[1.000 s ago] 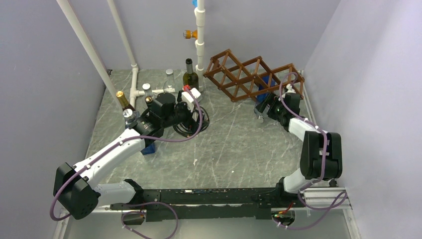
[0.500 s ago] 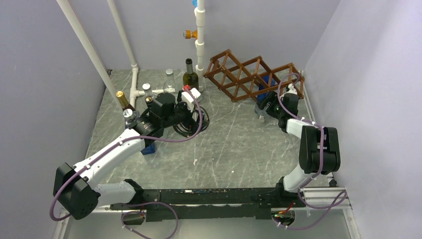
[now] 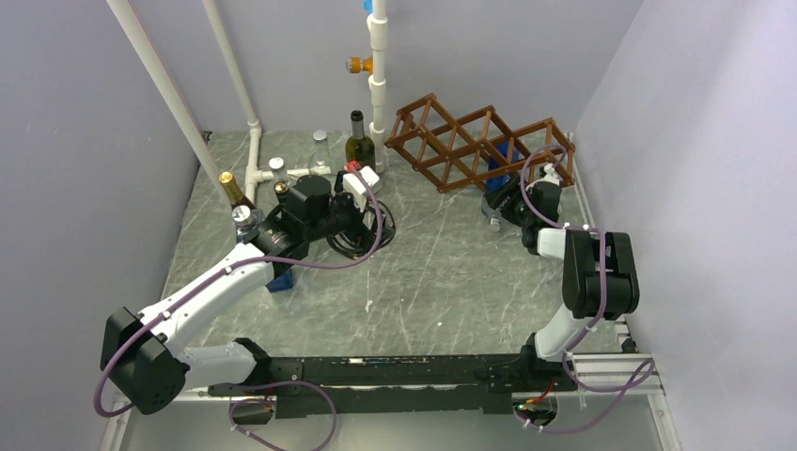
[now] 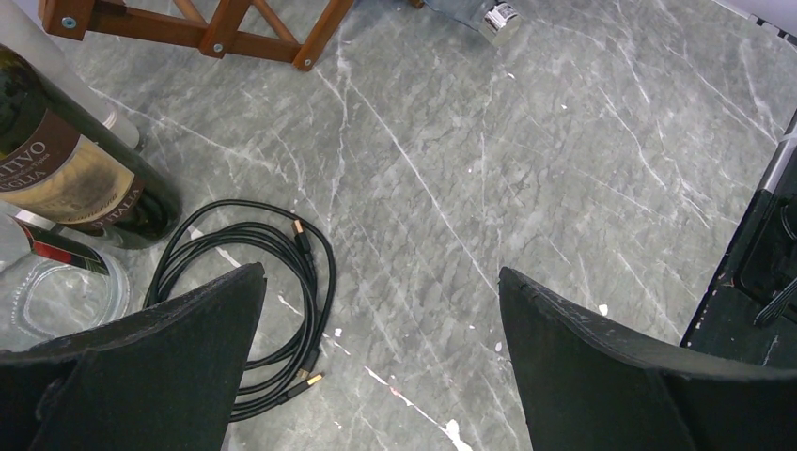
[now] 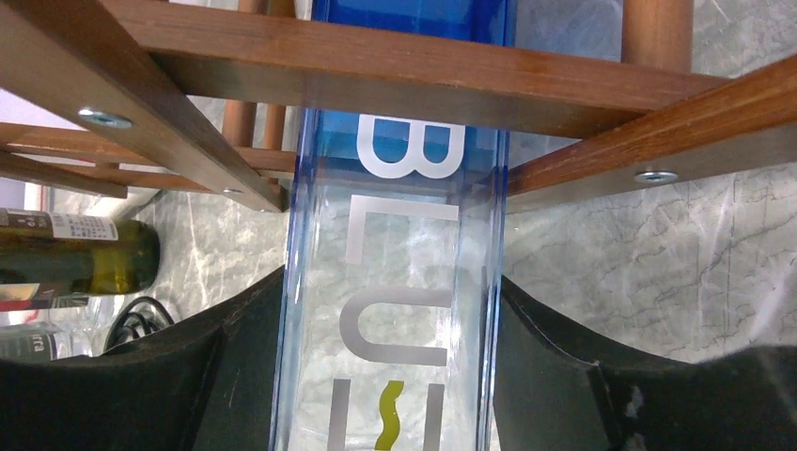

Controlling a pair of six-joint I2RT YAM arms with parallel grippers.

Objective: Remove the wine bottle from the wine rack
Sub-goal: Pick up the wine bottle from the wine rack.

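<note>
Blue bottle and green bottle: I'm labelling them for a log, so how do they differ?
The blue bottle is clear blue glass with white letters, lying through a cell of the wine rack. The green bottle is dark glass with a paper label, standing upright on the table. Both are glass bottles.

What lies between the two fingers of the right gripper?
The blue wine bottle, lying in the wine rack, as the right wrist view shows. Whether the right gripper clamps it cannot be told.
</note>
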